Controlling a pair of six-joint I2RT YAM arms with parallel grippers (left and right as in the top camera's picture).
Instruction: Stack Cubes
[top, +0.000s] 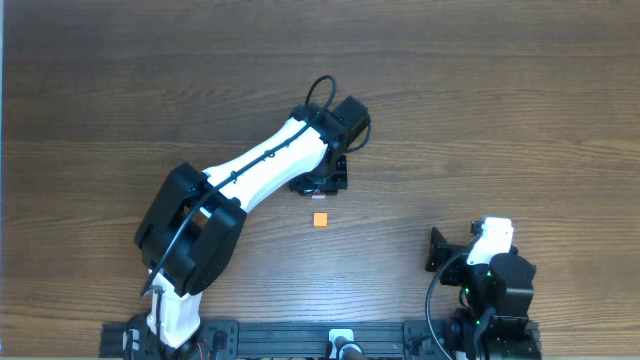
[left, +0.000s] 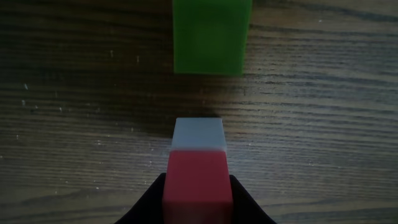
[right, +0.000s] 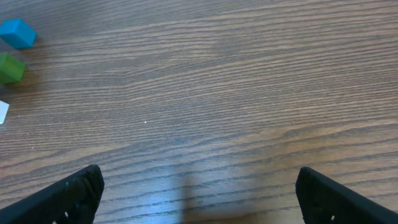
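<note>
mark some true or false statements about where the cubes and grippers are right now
1. The left gripper is shut on a small red cube. True.
2. The green cube sits on top of the red cube. False: it stands on the dark wooden table, apart from the red cube.
3. The right gripper holds a small blue cube. False: it is open and empty, and the blue cube lies on the table well away from it.
4. A small orange cube lies on the table, held by neither gripper. True.
</note>
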